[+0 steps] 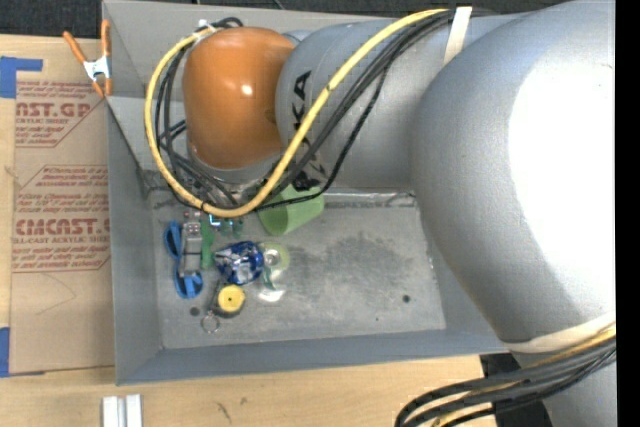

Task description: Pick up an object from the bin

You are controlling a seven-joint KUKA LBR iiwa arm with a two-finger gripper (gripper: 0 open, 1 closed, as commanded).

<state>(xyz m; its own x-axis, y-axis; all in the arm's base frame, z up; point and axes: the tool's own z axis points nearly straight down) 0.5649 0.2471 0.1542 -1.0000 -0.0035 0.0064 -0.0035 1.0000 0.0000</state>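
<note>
My gripper (212, 213) shows as a dark metal body low over the left part of the bin floor. Just below it lie a blue clip-like tool (182, 262) and a small green piece (209, 241) beside it. A crumpled blue and white packet (240, 261) rests to the right of these. To the gripper's right, a light green cylinder (292, 213) lies on its side, partly under the arm. A yellow round disc (230, 300) sits nearer the front wall.
A small metal ring (208, 320) lies by the front left corner, and a clear whitish scrap (272, 287) sits right of the disc. The arm with its orange cover and cables hides the back and right of the bin.
</note>
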